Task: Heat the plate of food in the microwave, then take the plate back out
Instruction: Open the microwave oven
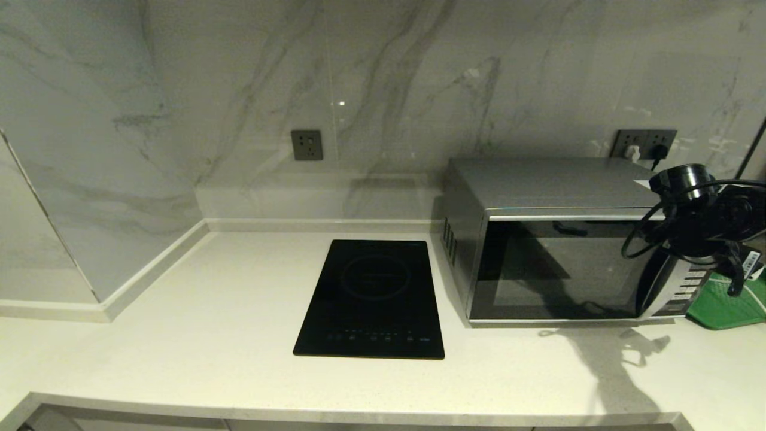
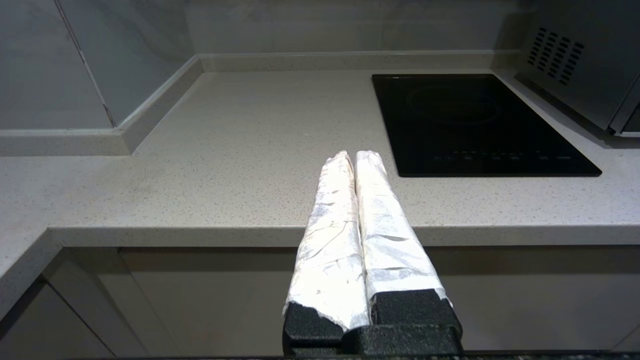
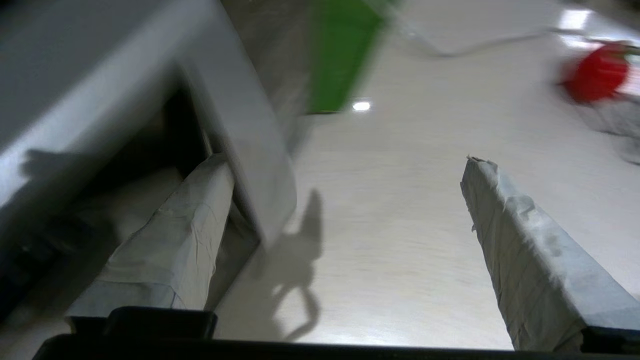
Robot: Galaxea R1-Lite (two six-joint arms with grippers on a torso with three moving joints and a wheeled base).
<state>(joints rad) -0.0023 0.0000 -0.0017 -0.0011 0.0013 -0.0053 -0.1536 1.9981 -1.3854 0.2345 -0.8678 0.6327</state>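
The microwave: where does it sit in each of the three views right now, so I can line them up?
Head view: microwave right of centre, door shut, right gripper at its button panel.
Left wrist view: only its vented side, beside the induction hob.
Right wrist view: silver edge beside one finger.
Shared landmark: the countertop.

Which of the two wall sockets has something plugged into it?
The wall socket behind the microwave, on the right: it holds a white and a black plug. The socket above the hob is empty.

Kitchen: hob [image 1: 371, 299], microwave [image 1: 556, 239], worktop [image 1: 209, 335]
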